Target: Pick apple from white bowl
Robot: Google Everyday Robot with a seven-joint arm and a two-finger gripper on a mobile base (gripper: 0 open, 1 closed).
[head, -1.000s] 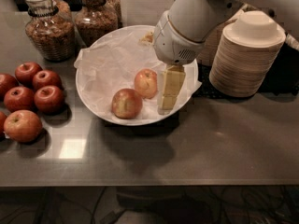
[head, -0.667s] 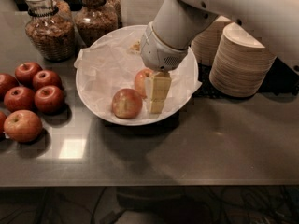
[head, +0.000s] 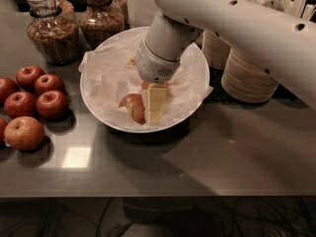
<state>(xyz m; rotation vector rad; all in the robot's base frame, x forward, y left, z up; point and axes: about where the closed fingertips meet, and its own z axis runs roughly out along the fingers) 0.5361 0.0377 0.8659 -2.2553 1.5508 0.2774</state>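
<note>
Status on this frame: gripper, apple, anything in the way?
Gripper down inside white bowl. Apple mostly hidden behind gripper, grasp unconfirmed. Second apple right beside gripper, crowding.

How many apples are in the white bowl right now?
2. With the claw down in the white bowl, the front apple lies just left of it; the rear apple peeks out behind it, mostly hidden. The arm may hide more.

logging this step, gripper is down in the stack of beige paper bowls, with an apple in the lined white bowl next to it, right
Not quite. The camera view shows the gripper down in the lined white bowl, beside a reddish apple, not in the stack of beige paper bowls, which stands next to that bowl.
</note>
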